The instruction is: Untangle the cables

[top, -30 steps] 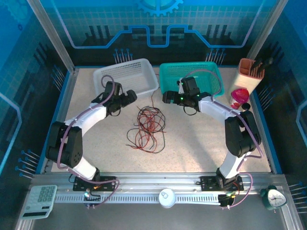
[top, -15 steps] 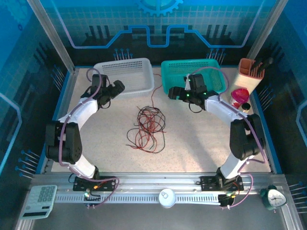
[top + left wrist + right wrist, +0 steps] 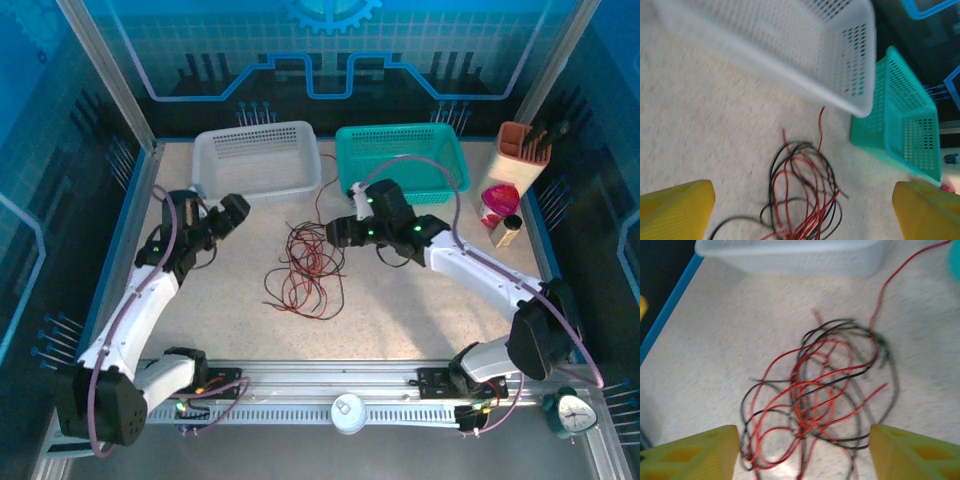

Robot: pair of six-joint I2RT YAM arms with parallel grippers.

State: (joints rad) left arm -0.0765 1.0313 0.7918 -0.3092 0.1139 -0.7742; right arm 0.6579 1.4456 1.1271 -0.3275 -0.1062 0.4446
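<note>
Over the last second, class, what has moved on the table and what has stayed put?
The left gripper drew back from the white basket toward the near left. The right gripper swung from the green basket toward the cables, now just right of them. Both are open; nothing was grasped. The cables stayed put.

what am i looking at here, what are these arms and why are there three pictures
Two robot arms are bolted at the near edge of a table. The wide picture looks down from above and behind them. The other two come from cameras on the wrists; the yellow blocks in the bottom corners are each gripper's own fingers. On the table lies a tangle of thin red and black cables, with a white basket and a teal basket behind it. The left gripper and right gripper are both open, holding nothing.
</note>
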